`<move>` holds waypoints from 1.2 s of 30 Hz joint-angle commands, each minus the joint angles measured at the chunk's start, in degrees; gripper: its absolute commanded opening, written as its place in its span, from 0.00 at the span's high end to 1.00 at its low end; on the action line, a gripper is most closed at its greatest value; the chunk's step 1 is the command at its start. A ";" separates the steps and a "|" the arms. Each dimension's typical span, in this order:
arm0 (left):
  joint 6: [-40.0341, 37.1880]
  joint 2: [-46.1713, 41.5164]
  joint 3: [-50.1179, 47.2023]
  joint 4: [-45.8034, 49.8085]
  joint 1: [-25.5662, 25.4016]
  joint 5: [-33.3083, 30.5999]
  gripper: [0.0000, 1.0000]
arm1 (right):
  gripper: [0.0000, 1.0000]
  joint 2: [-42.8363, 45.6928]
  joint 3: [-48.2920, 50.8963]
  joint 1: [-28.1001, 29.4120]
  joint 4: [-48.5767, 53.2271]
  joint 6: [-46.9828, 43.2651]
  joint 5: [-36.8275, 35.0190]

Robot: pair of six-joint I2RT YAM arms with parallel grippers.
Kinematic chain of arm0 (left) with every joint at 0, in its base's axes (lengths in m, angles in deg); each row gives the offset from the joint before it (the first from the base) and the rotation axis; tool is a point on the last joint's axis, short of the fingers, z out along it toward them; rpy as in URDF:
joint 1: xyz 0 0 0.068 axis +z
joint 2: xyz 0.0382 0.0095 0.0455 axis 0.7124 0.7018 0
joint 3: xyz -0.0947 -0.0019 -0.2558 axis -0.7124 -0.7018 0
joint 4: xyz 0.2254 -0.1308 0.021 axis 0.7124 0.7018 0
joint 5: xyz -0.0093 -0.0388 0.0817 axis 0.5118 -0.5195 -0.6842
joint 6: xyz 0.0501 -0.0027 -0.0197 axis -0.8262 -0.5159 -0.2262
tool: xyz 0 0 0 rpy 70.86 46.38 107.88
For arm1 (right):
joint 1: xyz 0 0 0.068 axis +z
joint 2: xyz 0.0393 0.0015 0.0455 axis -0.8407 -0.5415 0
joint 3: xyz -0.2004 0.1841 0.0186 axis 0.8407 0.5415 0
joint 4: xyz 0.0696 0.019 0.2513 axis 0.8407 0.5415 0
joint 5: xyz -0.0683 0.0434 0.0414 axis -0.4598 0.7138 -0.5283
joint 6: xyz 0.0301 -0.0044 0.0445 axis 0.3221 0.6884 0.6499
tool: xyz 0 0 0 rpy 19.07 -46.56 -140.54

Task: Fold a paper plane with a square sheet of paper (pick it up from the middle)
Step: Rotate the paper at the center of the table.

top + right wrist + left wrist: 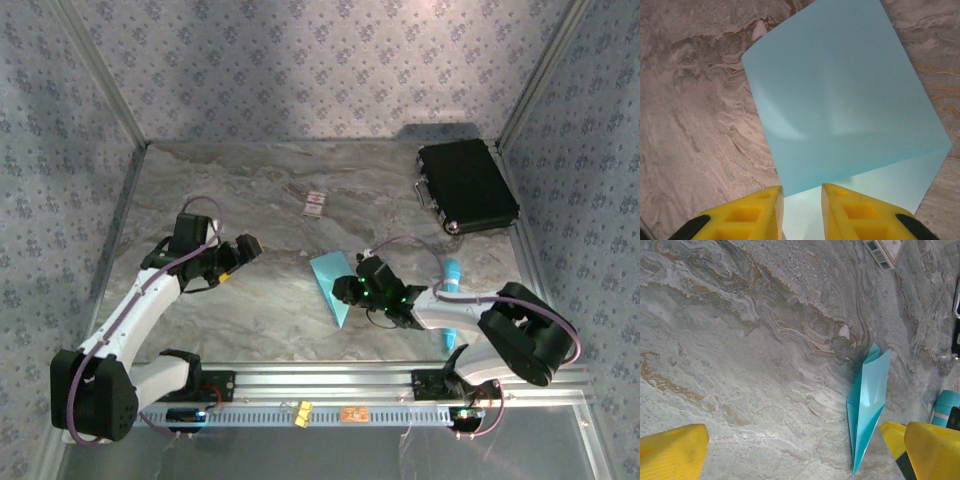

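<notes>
Expect the square sheet of paper [840,100] to be light and limp: pinch mid-sheet; right gripper [802,210] straddles it, clamping indeterminate; left gripper [795,440] spread.

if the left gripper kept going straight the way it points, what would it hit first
The left gripper would probably meet the bare marble table first. The folded blue paper sits off to one side, seemingly outside that line, though depth is unclear.

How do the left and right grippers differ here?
The left gripper has jaws wide apart; the right gripper shows a narrow gap. The left gripper hangs over bare table, apart from the light-blue paper; the right gripper sits at its edge. Both have yellow fingers.
</notes>
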 commanded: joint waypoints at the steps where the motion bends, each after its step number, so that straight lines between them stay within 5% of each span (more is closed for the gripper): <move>1: 0.63 -1.90 0.03 -1.26 -0.15 1.08 0.00 | 0.73 1.90 -0.48 -0.58 1.51 -1.28 1.23; 16: 0.15 -0.79 -2.24 -8.00 -0.53 7.47 0.02 | 0.82 1.13 -1.96 -1.63 1.66 -2.92 4.40; 25: 0.16 0.42 -2.60 -10.88 -2.80 8.73 0.23 | 0.89 -7.80 -4.70 -1.61 0.20 1.88 5.31; 36: 0.94 4.04 -2.18 -11.52 -6.37 10.12 0.46 | 0.88 -13.18 -1.72 10.71 -3.56 42.00 -23.32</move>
